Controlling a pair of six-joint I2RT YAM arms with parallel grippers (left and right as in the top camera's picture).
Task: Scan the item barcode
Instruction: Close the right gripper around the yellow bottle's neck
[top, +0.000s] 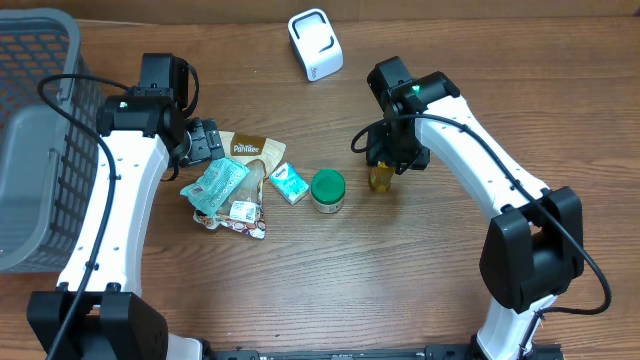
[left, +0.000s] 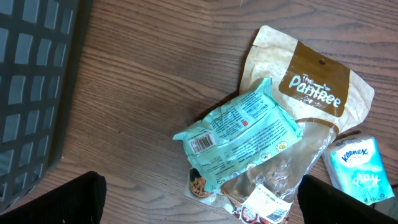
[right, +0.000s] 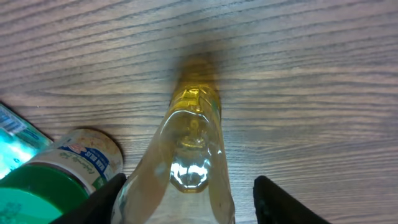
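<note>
A small clear bottle (top: 381, 178) of yellowish liquid stands upright on the wooden table, right of centre. My right gripper (top: 386, 160) is lowered over it. In the right wrist view the bottle (right: 193, 155) sits between the fingers of the right gripper (right: 189, 208). The left finger (right: 102, 202) is against the bottle and the right finger (right: 283, 202) stands a little apart from it, so the jaws are open. My left gripper (top: 205, 140) hangs wide open over a snack pile, with nothing between its fingers. A white scanner (top: 315, 43) stands at the far edge.
A green-lidded jar (top: 327, 190) stands close left of the bottle. Further left lie a Kleenex pack (top: 289, 183), a teal packet (left: 239, 134) with a barcode showing, a brown Pantree pouch (left: 317, 87) and a clear wrapper. A grey basket (top: 30, 130) fills the left edge.
</note>
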